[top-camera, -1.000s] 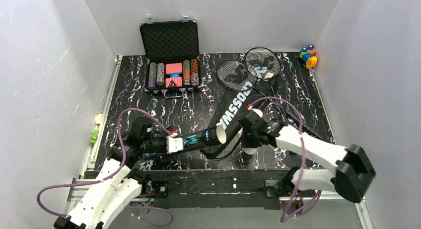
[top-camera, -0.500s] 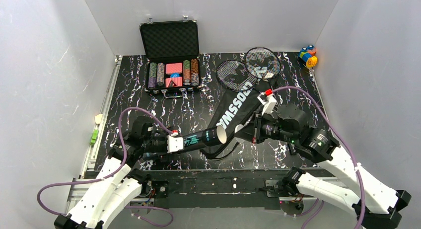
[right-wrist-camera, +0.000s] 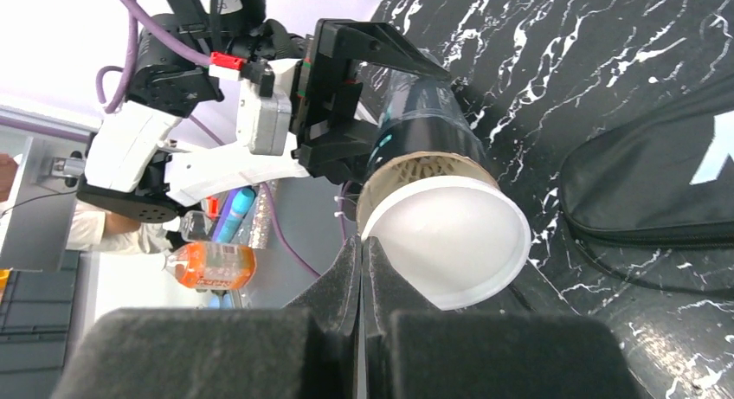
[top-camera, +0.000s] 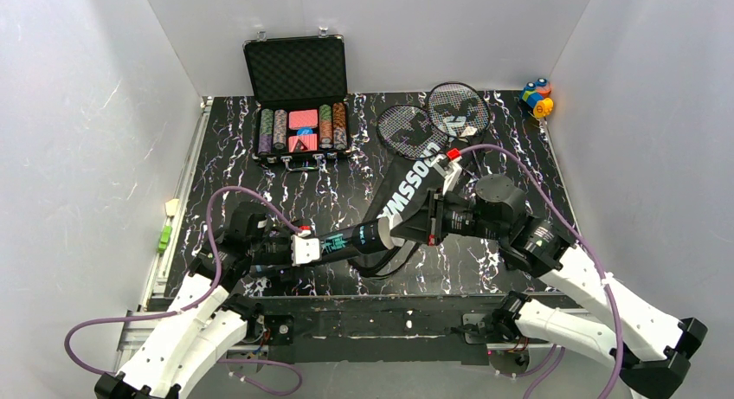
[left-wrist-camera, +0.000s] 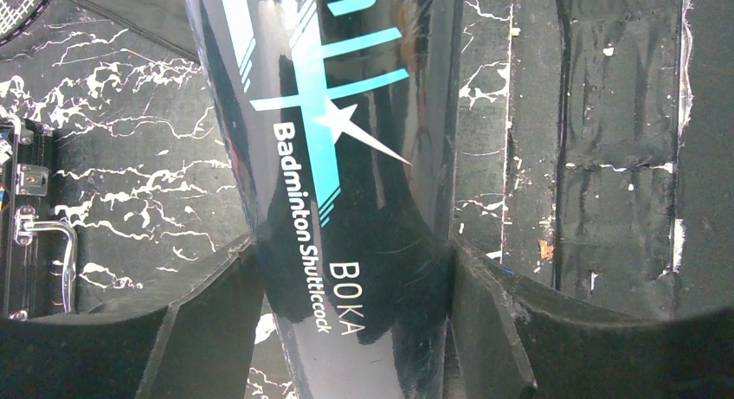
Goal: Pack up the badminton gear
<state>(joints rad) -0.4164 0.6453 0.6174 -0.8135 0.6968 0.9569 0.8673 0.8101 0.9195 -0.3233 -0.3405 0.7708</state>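
The tube (left-wrist-camera: 346, 157) reads "Badminton Shuttlecock" and "BOKA" beside teal print. The lettering on the bag (top-camera: 407, 184), partly covered, begins "CROSSW". The left end effector (left-wrist-camera: 350, 282) grasps the tube above the counter (top-camera: 225, 157), lower centre of the top view. The right end effector (right-wrist-camera: 362, 243) is clenched, tips at the white cap (right-wrist-camera: 450, 243) on the tube's mouth.

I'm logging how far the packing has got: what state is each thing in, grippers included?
left gripper: closed on the tube
right gripper: shut, pinching the white cap by its rim
tube: mouth not fully capped
white cap: tilted at the tube's mouth, only partly on
poker chip case: open, lid upright
racket bag: lying flat
rackets: heads outside the racket bag
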